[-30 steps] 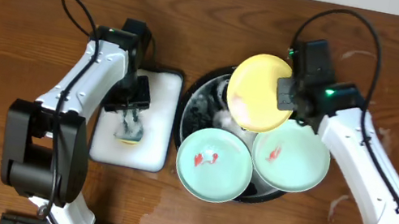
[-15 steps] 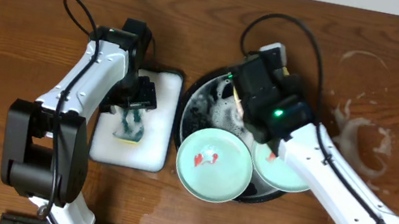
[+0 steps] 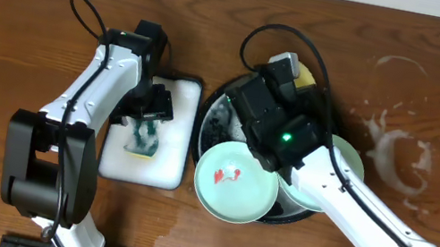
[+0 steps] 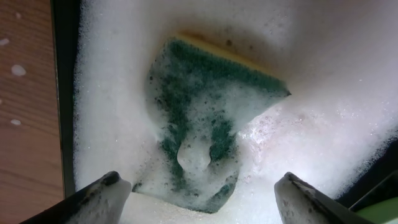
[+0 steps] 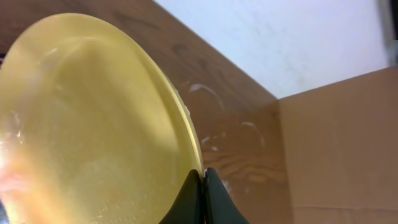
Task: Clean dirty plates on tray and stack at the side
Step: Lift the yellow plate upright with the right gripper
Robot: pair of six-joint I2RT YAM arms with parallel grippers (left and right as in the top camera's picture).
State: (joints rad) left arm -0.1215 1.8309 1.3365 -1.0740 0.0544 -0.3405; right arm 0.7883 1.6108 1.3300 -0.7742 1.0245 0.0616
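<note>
My right gripper (image 5: pixel 203 182) is shut on the rim of the yellow plate (image 5: pixel 93 124) and holds it tilted on edge. In the overhead view only a sliver of that plate (image 3: pixel 306 78) shows behind my right arm, above the far side of the black tray (image 3: pixel 207 117). One mint-green plate (image 3: pixel 234 181) with a red goldfish design lies at the tray's front left. The second mint-green plate (image 3: pixel 335 167) lies at the front right, partly under my right arm. My left gripper (image 4: pixel 202 199) is open above a sudsy green-and-yellow sponge (image 4: pixel 205 118).
The sponge (image 3: pixel 143 135) lies in a rectangular sponge tray (image 3: pixel 161 172) full of white suds left of the black tray. Whitish soap rings and splashes (image 3: pixel 400 155) mark the wooden tabletop at the right. A cardboard box (image 5: pixel 348 149) stands beyond the table.
My right arm has swung left and up over the black tray with the yellow plate, which is now mostly hidden beneath it. The left arm has stayed over the sponge.
</note>
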